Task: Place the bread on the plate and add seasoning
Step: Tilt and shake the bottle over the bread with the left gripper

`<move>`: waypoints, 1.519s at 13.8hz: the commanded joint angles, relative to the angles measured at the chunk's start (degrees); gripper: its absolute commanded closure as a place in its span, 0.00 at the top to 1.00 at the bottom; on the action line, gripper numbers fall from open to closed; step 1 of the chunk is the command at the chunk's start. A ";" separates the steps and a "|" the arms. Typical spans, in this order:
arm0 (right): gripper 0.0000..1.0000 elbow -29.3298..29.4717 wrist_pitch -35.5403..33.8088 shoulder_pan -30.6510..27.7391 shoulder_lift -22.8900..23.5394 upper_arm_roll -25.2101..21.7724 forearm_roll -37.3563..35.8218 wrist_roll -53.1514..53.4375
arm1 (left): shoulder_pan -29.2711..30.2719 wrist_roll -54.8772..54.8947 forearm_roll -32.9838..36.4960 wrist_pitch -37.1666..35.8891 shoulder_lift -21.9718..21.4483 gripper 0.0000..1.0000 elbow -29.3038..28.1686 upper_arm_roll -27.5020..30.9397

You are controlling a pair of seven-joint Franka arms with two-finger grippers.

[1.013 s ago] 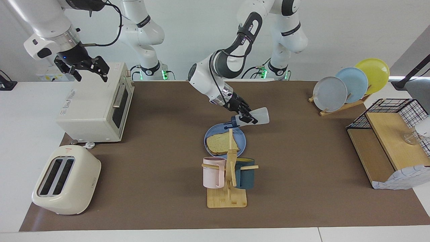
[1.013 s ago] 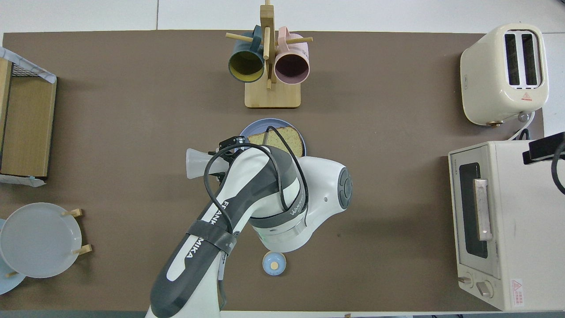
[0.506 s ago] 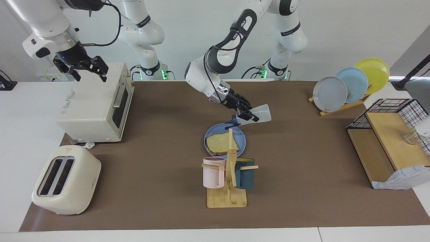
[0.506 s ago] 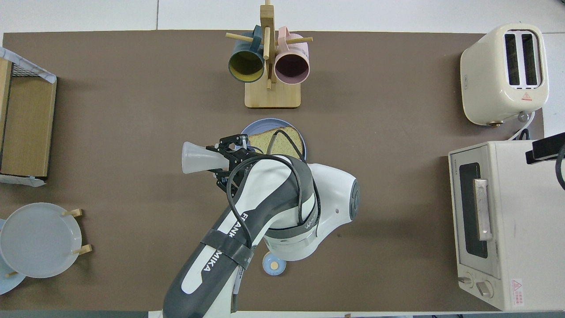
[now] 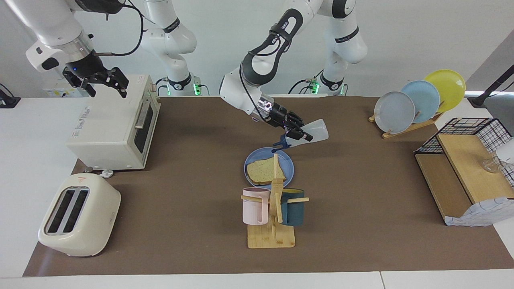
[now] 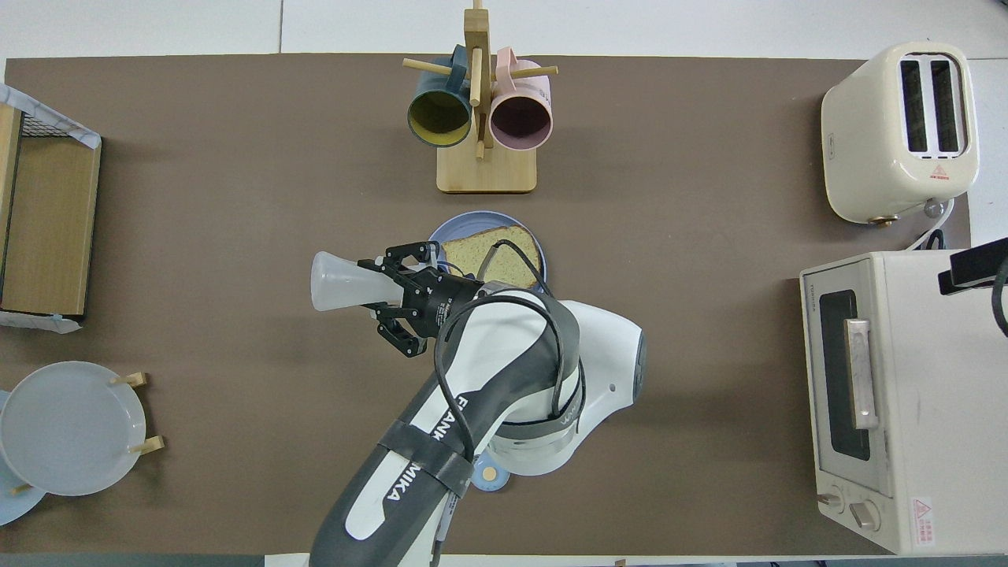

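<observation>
The bread (image 5: 263,170) (image 6: 494,250) lies flat on the periwinkle plate (image 5: 257,155) (image 6: 465,224) in the middle of the table. My left gripper (image 5: 298,135) (image 6: 387,290) is shut on the seasoning (image 5: 315,130) (image 6: 339,281). It holds the bottle tilted, with the dark cap (image 5: 281,143) down, in the air over the plate's rim on the robots' side. The bottle's base points toward the left arm's end of the table. In the overhead view the cap is hidden under the gripper. My right gripper (image 5: 106,85) waits open and empty above the toaster oven (image 5: 116,124).
A wooden mug rack (image 5: 273,237) with a pink and a dark teal mug stands just farther from the robots than the plate. A cream toaster (image 5: 78,214) sits near the oven. A plate rack (image 5: 417,100), a wire shelf (image 5: 466,168) and a small bell (image 6: 490,475) are also here.
The left arm has lifted slightly. The tilted bottle has shifted a little toward the left arm's end of the table. The right gripper has stayed above the oven.
</observation>
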 commanded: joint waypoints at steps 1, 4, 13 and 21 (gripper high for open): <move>1.00 -0.35 1.41 1.57 0.22 -0.37 -0.65 -1.60 | -1.06 -0.26 1.35 -3.69 8.26 0.00 7.64 0.82; 1.00 -1.14 1.42 1.57 0.13 0.33 -0.56 -1.69 | -0.35 -0.34 2.40 -2.64 8.53 0.00 7.94 0.99; 1.00 -1.41 2.74 1.49 -0.22 0.33 -0.04 -1.52 | 2.80 -0.34 14.70 -0.18 10.82 0.00 6.09 1.08; 1.00 -1.50 2.65 1.13 -0.31 0.33 -0.04 -1.43 | 0.89 -0.34 17.00 -0.26 12.66 0.00 4.95 0.91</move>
